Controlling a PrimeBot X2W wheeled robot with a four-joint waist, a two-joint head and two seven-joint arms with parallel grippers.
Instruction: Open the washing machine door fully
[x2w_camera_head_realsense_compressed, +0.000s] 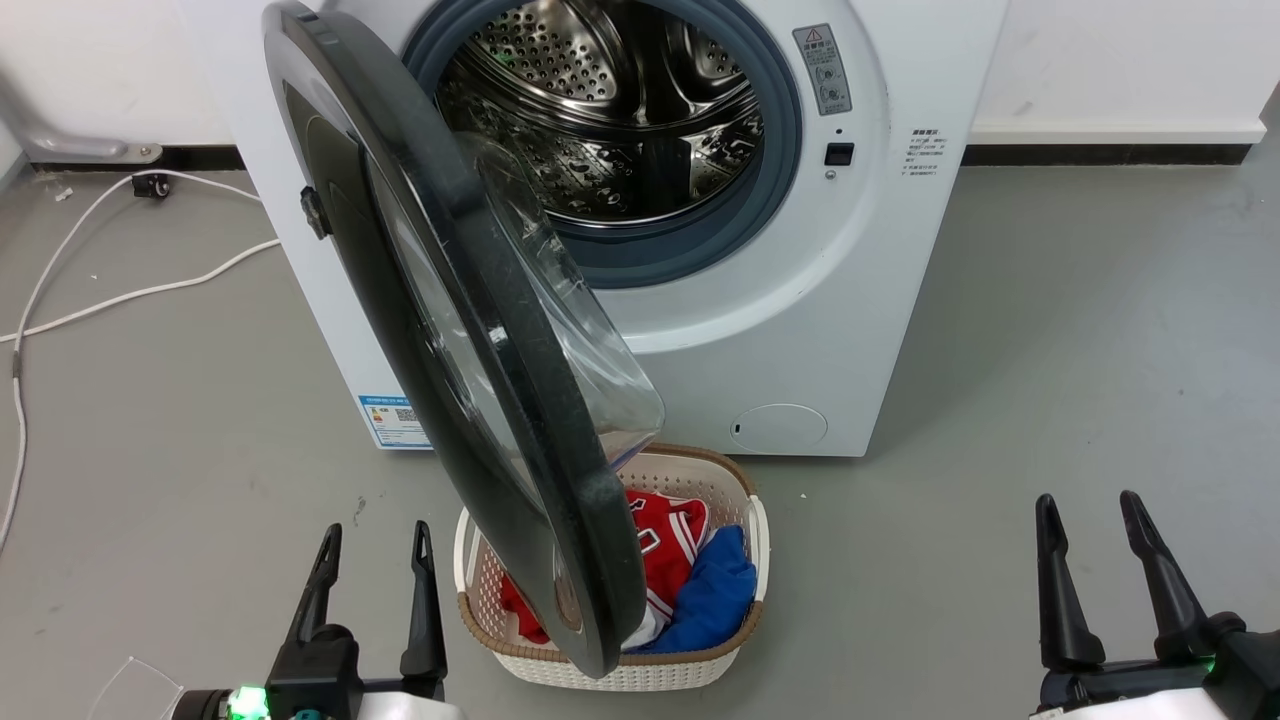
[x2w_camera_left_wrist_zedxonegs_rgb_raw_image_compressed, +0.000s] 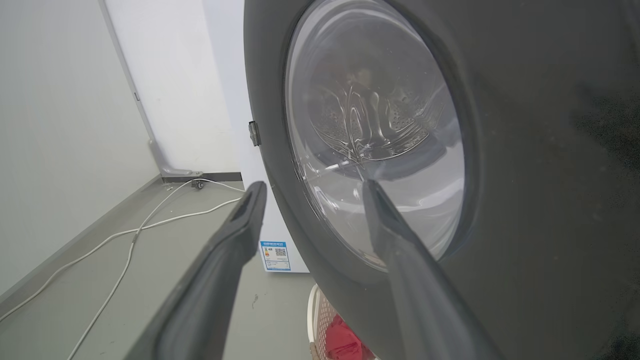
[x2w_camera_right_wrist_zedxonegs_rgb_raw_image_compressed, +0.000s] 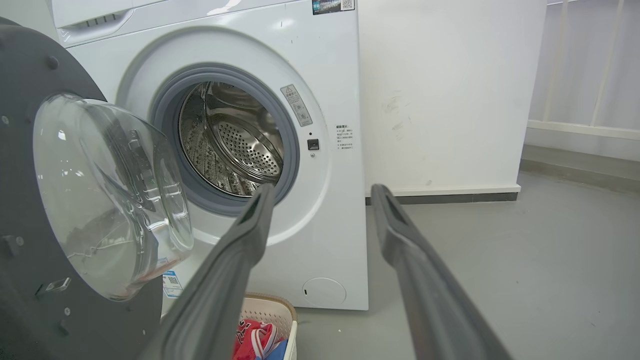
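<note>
The door (x2w_camera_head_realsense_compressed: 480, 330) stands half open, hinged on the left of the washer (x2w_camera_head_realsense_compressed: 800, 330) and overhanging the basket (x2w_camera_head_realsense_compressed: 745, 480), so the left gripper (x2w_camera_head_realsense_compressed: 376, 530), spread and empty, sits near its outer face, while the right gripper (x2w_camera_head_realsense_compressed: 1088, 497), likewise spread, hangs well clear.

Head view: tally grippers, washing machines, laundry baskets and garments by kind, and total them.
2 grippers: left gripper, right gripper
1 washing machine
1 laundry basket
2 garments: red jersey, blue garment
Total: 6
</note>
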